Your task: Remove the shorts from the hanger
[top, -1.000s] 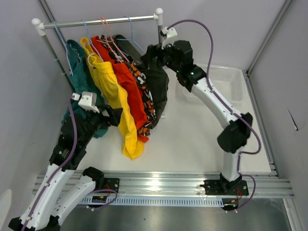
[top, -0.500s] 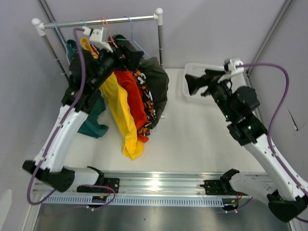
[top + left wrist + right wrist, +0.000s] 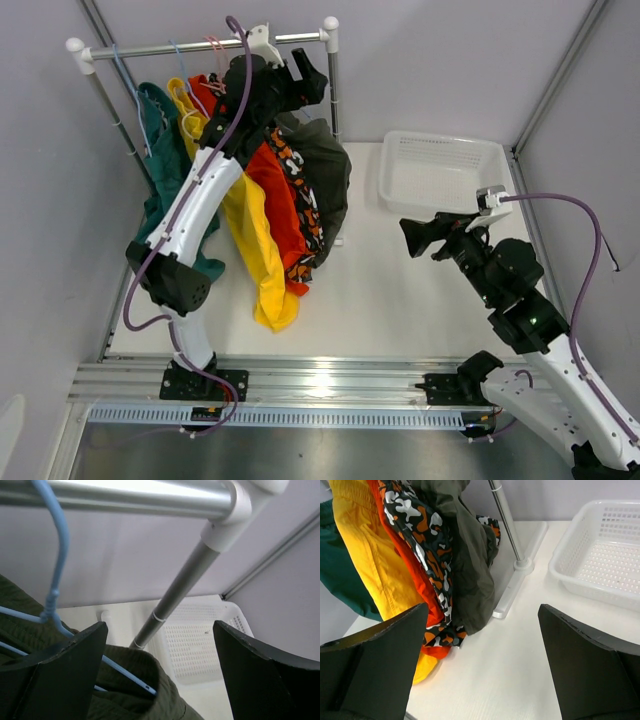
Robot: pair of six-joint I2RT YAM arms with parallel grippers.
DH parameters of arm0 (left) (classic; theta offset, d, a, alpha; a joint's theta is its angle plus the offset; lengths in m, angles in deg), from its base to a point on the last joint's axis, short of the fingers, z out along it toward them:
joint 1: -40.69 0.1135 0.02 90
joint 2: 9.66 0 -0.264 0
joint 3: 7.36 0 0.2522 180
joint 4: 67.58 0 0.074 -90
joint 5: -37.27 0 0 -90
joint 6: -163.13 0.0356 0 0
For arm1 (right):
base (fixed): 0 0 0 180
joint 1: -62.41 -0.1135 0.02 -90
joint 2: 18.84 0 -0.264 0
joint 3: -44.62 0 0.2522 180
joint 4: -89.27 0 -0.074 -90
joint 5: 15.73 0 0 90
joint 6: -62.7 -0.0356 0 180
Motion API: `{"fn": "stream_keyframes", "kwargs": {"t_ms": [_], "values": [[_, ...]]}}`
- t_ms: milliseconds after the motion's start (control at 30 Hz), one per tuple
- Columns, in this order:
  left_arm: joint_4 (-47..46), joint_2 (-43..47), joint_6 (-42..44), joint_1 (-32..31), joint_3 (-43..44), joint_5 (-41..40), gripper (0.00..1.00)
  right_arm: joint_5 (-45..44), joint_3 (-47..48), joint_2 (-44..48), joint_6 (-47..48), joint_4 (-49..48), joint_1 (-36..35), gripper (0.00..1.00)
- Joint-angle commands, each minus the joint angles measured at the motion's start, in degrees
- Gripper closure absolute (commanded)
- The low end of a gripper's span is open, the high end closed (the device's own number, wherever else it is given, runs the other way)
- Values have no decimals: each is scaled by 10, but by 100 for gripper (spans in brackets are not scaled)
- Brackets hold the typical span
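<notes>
The five shorts are all hanging from the rail [image 3: 200, 45] at the back left of the table [image 3: 400, 310]: the teal pair [image 3: 160, 190] is sitting furthest left, then the yellow pair [image 3: 255, 240], the red-orange pair [image 3: 275, 200], the orange-black-white patterned pair [image 3: 300, 200] and, at the right end, the dark olive pair [image 3: 325, 170]. The left gripper [image 3: 305, 78] is reaching up high by the right end of the rail, close to the upright post [image 3: 180, 590] and just above the olive pair; its jaws are standing wide apart and released, gripping nothing. In the left wrist view a blue hanger [image 3: 52, 580] is hooking over the rail, and its wire is running down into the bunched olive cloth between the two fingers. The right gripper [image 3: 425, 238] is hovering over the bare table, well apart from the clothes and just in front of the white basket [image 3: 442, 136], pointing left toward the hanging pairs; its jaws are also gaping open with nothing between them. The lower hems of the yellow and patterned pairs are draping down onto the table
</notes>
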Motion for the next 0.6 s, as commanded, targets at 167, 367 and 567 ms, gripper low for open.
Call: {"fn": "stream_keyframes", "kwargs": {"t_ms": [167,367,567], "values": [[44,40,-17,-34,10,-120,10,-17,-1,15,20,22,2,1],[58,82,9,-83,-19,-198,9,-4,-16,3,9,16,2,1],[94,70,3,-84,-16,-247,10,-2,-17,4,9,22,1,1]]}}
